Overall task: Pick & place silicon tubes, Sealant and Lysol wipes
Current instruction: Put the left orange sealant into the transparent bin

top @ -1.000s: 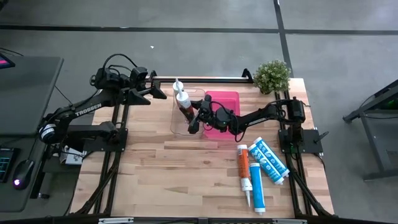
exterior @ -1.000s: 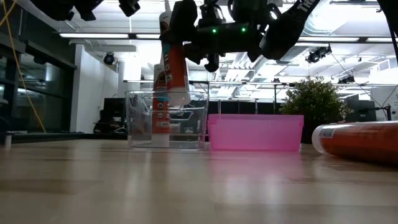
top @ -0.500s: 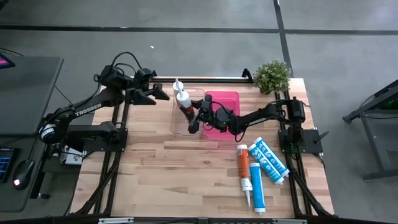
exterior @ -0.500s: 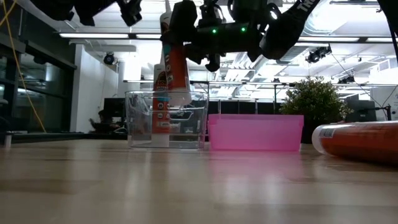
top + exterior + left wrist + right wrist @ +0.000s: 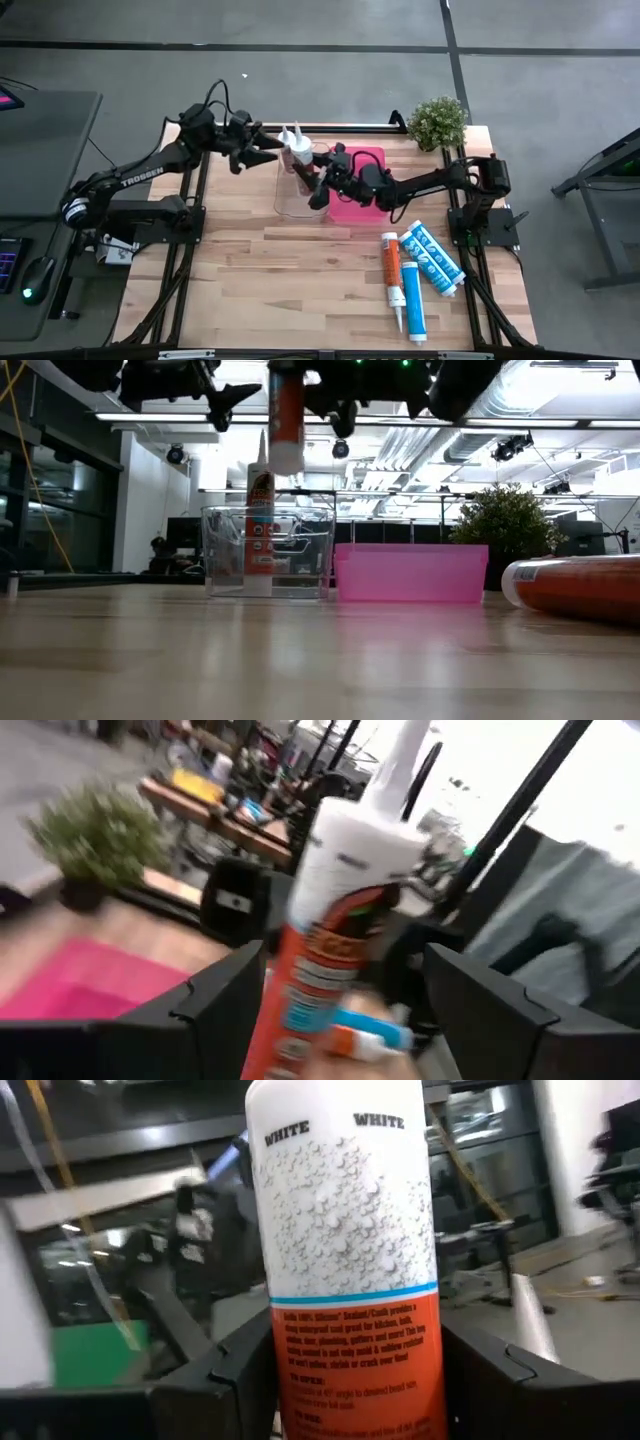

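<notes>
The right gripper (image 5: 318,190) was clamped on a sealant tube (image 5: 286,415), white above and orange below, lifted above the clear bin (image 5: 268,550). A second tube (image 5: 260,510) stood upright inside the clear bin. The left gripper (image 5: 262,150), fingers apart, hovered just beside the clear bin, seemingly touching nothing. The pink bin (image 5: 358,160) adjoined it; three tubes (image 5: 415,270) lay well apart.

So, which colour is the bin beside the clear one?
Pink bin; the low view shows it best.

Held tube's (image 5: 286,420) top and both arms beyond low view's edge.
</notes>
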